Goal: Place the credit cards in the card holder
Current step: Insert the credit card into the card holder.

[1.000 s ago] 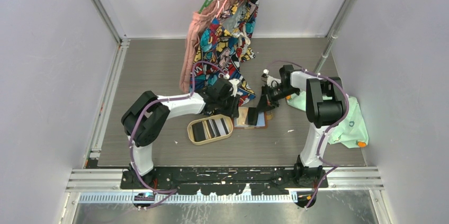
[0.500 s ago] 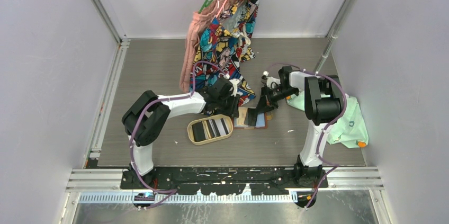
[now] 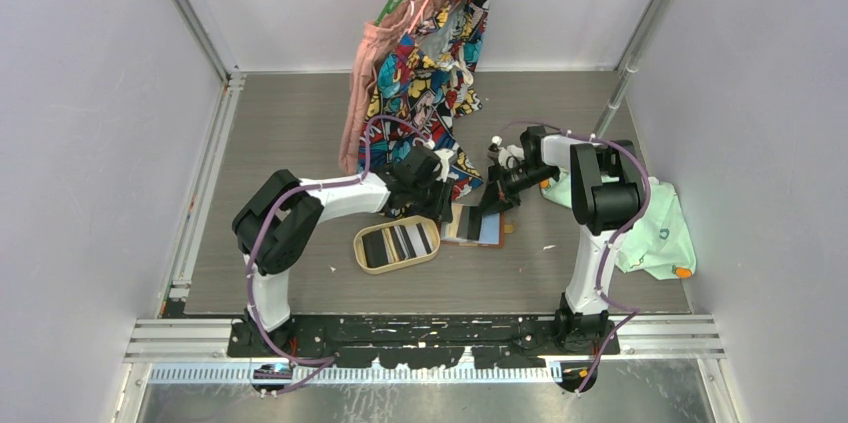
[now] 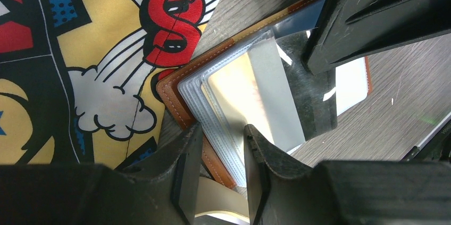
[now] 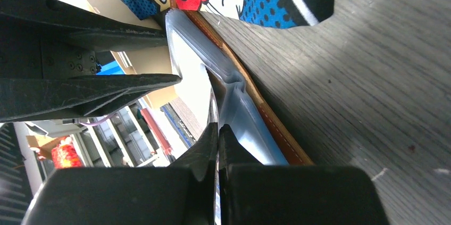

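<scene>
Credit card (image 4: pixel 314 102) pinched by right tool (image 5: pixel 217 126), entering card holder (image 4: pixel 170 94); left tool (image 4: pixel 222 132) straddles its edge, grip unclear; next, slide deeper.

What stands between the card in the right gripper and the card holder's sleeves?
Nothing visible does: the shut right gripper holds the black card right at the clear sleeves of the open card holder.
</scene>
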